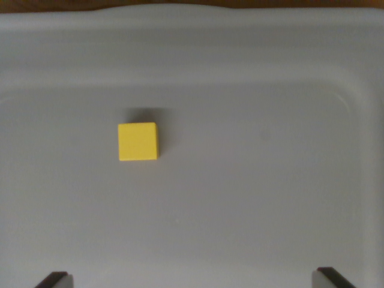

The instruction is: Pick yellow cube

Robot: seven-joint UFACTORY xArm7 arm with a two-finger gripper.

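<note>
A small yellow cube (138, 141) rests on the floor of a grey bin, left of the wrist view's centre. My gripper (191, 279) hangs above the bin, open wide: only its two dark fingertips (54, 279) show, at the bottom corners of the view. Nothing lies between the fingers. The cube sits well above the fingertip line in the picture and nearer the wrist view's left finger.
The grey bin's far wall (192, 54) runs across the top, and its curved corner and right wall (369, 150) rise at the wrist view's right. A strip of brown surface (270, 3) shows beyond the rim.
</note>
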